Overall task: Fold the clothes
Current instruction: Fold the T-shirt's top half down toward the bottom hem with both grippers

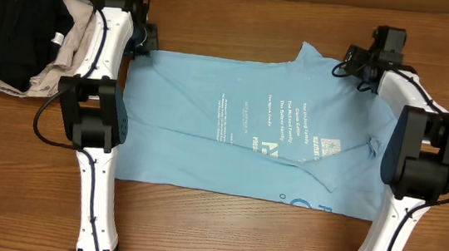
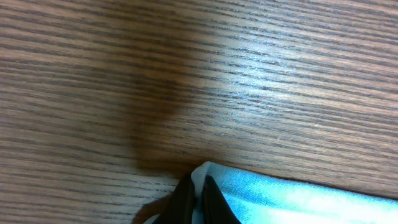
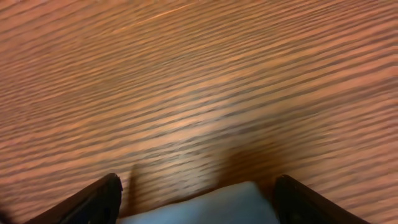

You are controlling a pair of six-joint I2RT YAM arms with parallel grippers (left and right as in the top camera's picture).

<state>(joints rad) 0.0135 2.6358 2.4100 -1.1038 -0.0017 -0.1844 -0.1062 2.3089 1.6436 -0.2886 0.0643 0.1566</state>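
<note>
The clothes, a light sky-blue T-shirt (image 1: 241, 127) with white lettering, lie spread across the wooden table between the two arms. My left gripper (image 1: 144, 47) is at the shirt's far left corner. In the left wrist view it (image 2: 198, 182) is shut on that corner of the blue fabric (image 2: 286, 196). My right gripper (image 1: 354, 68) is at the shirt's far right corner. In the right wrist view it (image 3: 198, 180) stands open, its dark fingers (image 3: 93, 202) wide apart, with a blue edge of the shirt (image 3: 205, 208) lying low between them, not pinched.
A black garment (image 1: 5, 27) with a small white logo and a beige garment (image 1: 63, 54) are piled at the far left of the table, next to the left arm. Bare wood (image 1: 222, 226) shows in front of the shirt.
</note>
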